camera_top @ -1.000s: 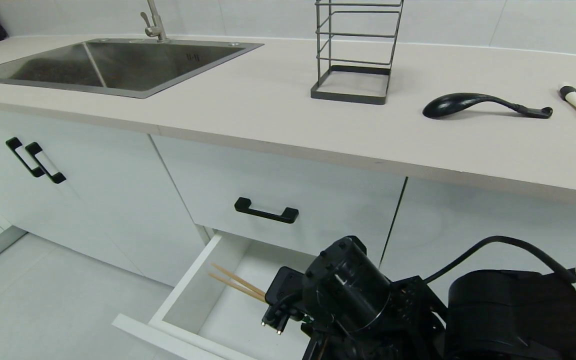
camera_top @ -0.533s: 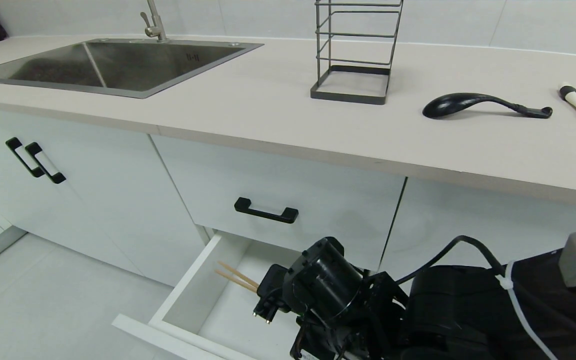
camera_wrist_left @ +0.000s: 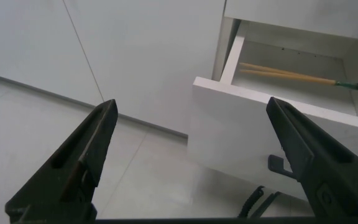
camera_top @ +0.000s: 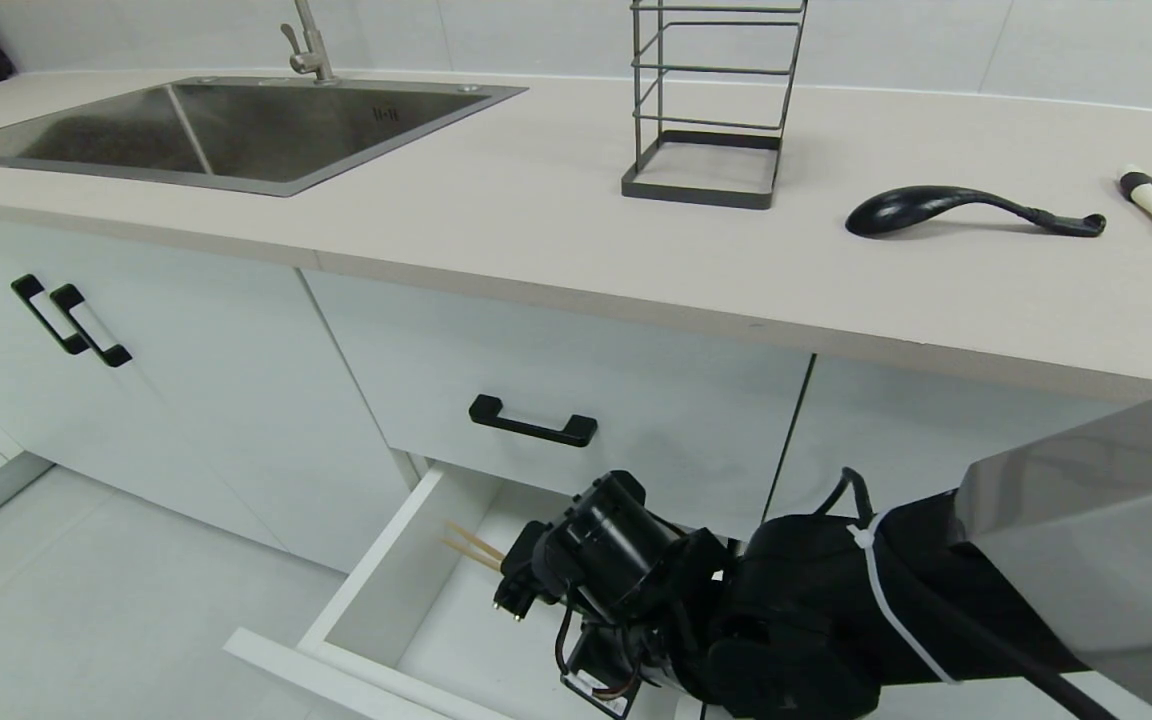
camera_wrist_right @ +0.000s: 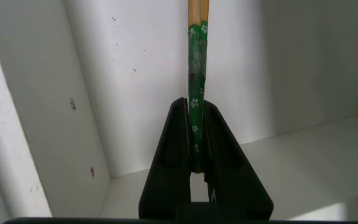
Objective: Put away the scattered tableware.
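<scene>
The right hand (camera_wrist_right: 195, 121) is inside the open drawer (camera_top: 373, 588), pinching the green ends of a pair of chopsticks (camera_wrist_right: 197, 37) held over the drawer's floor. The left hand (camera_wrist_left: 191, 107) is spread wide outside the drawer's front. A black ladle (camera_top: 936, 208) lies on the bench (camera_top: 536, 220) above the drawer.
</scene>
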`<state>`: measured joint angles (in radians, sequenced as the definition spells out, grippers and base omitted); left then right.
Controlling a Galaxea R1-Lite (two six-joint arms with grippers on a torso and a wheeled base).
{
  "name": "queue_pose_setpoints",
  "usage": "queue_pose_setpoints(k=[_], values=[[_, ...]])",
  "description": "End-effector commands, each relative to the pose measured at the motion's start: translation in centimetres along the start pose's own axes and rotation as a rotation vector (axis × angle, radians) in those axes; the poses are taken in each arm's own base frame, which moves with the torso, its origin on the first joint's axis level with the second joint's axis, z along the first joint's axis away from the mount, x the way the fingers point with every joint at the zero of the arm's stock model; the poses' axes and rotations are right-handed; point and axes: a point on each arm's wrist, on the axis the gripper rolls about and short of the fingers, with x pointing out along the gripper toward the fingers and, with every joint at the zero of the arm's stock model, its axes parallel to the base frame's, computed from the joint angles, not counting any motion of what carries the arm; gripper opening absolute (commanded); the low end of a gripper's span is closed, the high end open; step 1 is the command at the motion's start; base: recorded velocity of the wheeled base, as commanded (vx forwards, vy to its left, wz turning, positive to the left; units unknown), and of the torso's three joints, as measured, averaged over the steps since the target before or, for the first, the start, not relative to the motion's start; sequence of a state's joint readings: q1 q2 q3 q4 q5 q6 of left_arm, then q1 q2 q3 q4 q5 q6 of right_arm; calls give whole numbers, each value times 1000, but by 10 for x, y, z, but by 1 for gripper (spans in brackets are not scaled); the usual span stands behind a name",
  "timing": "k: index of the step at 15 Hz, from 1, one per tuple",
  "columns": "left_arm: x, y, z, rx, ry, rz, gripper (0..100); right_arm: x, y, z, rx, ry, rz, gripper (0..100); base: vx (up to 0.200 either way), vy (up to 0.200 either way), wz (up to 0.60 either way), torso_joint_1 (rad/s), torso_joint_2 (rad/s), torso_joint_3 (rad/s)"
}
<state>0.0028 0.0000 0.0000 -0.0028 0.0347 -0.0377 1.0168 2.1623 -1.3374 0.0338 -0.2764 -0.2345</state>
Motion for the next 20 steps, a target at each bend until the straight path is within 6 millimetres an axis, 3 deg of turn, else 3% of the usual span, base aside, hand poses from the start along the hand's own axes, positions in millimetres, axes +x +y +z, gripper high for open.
queue_pose_setpoints(k=[1,10,14,17,18,20], values=[[0,0,0,-1,-2,1,100,10,1,-2,-1,21,1,0,0,0,0,0,0,0],[0,0,0,-1,0,1,100,10,5,-7,-19,58,15,0,0,0,0,0,0,0],[0,0,0,-1,-2,1,100,25,10,-8,-22,70,17,0,0,0,0,0,0,0],[0,0,0,-1,-2,1,100,25,9,-3,-41,61,18,0,0,0,0,0,0,0],[0,0,0,1,0,1,100,25,10,-4,-41,66,19,100,0,0,0,0,0,0],[0,0,0,-1,-2,1,100,24,9,-2,-39,60,19,100,0,0,0,0,0,0]])
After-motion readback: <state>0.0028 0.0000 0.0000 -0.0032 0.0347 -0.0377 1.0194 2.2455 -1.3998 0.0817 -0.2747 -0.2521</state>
